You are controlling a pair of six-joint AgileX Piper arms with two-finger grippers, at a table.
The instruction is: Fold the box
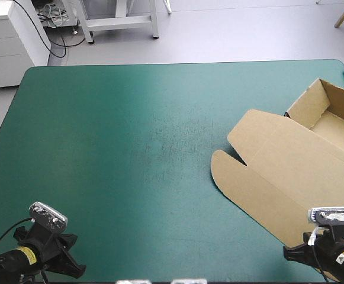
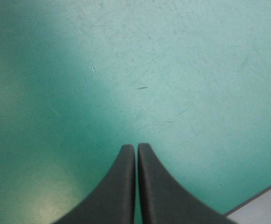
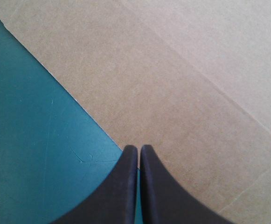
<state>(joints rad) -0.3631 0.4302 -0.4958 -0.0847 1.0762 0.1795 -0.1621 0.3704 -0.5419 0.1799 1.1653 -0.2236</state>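
The brown box [image 1: 296, 160] lies at the table's right side as an open tray with raised walls [image 1: 325, 112] toward the far right and its lid flat toward the near edge. My right gripper [image 3: 138, 148] is shut and empty, its tips over the lid's near edge where the brown board [image 3: 182, 84] meets the teal-green cover. In the high view it sits at the near right corner [image 1: 331, 248]. My left gripper [image 2: 136, 147] is shut and empty over bare cover at the near left corner [image 1: 44, 248], far from the box.
The teal-green table [image 1: 130, 136] stretches bare from the left edge to the box. The box overhangs the table's right edge. The table's near edge shows beside my left gripper [image 2: 261, 205].
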